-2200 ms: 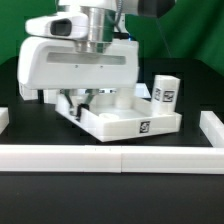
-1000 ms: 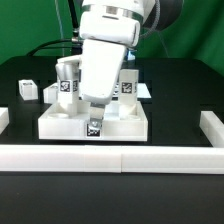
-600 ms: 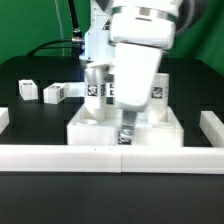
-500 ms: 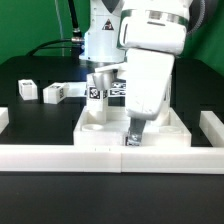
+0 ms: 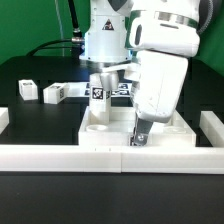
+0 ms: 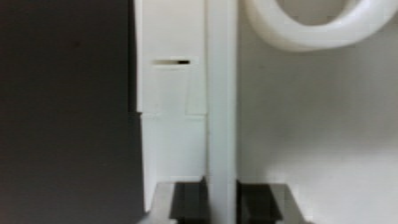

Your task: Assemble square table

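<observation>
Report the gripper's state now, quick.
Gripper: closed, fingers on either side of the front rim of the square table top, holding it.

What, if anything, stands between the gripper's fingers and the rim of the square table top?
Nothing visible. The gripper sits at the table top's front rim, and the wrist view shows its fingers straddling that rim wall, one on each side.

You're not getting any readable text here; only coded black-and-white tags [image 5: 98, 93] are showing on the leg [image 5: 100, 112] and a block [image 5: 53, 93].
</observation>
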You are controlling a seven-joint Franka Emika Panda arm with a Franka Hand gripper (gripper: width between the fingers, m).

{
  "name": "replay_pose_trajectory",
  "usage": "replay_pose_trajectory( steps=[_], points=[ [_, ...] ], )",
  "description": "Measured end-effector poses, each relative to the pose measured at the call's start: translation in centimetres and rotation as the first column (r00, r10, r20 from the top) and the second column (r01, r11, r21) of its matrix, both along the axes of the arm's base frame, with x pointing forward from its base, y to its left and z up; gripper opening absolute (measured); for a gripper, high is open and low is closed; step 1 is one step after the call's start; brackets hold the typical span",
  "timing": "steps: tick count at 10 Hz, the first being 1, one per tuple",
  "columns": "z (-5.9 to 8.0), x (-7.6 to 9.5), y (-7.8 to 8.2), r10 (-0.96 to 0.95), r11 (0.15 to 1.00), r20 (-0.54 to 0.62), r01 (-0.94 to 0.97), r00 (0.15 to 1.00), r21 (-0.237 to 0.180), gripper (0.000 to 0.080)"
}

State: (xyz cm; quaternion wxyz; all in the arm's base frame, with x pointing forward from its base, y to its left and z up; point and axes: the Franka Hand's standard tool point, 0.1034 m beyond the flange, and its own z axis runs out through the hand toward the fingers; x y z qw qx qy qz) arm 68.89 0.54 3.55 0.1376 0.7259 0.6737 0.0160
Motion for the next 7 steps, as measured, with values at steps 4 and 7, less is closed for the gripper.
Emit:
replay_pose_trajectory(
  steps=[4, 7],
  points=[
    [-0.5, 0.4, 4.1, -0.029, 0.999, -0.006, 0.029, 1.0, 0.023, 0.007],
    [-0.5, 0.4, 4.1, -0.029, 0.999, -0.006, 0.029, 1.0, 0.023, 0.007]
  ],
)
